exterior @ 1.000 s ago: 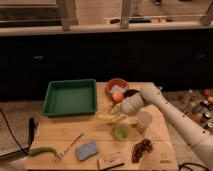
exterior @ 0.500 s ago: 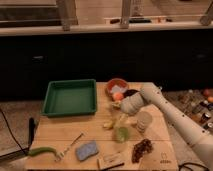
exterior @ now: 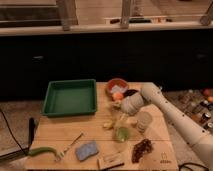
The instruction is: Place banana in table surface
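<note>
Wooden tabletop (exterior: 65, 134), well inside edges: claw (exterior: 120, 116) beside banana (exterior: 109, 124).

Gripper (exterior: 120, 115) low over middle of table surface (exterior: 55, 134), white arm reaching in from right. Banana (exterior: 109, 124) just left of gripper, on or just above wood (contact between them unclear). Yellow-green cup (exterior: 122, 133) just nearer than banana; pale cup (exterior: 144, 120) to right. Green tray (exterior: 70, 97) far left. Blue sponge (exterior: 87, 150) and long green vegetable (exterior: 42, 151) along near edge.

pale stubby banana (exterior: 109, 124) at tabletop (exterior: 60, 136), hand (exterior: 119, 118) beside
</note>
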Action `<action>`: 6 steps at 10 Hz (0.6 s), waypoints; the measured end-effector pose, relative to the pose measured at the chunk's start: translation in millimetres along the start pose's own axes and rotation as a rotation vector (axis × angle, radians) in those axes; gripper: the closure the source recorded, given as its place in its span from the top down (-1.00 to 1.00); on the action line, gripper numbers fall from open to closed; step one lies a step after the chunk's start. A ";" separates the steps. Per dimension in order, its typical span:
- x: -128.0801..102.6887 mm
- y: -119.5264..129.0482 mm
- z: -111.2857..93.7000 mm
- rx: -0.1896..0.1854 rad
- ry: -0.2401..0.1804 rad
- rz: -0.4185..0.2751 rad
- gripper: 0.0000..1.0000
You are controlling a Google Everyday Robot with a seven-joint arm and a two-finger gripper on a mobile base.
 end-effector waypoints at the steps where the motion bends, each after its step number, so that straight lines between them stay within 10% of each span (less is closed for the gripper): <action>1: -0.3 0.4 -0.2 0.000 -0.001 -0.003 0.60; 6: -1.0 1.3 0.6 0.000 -0.004 -0.008 0.60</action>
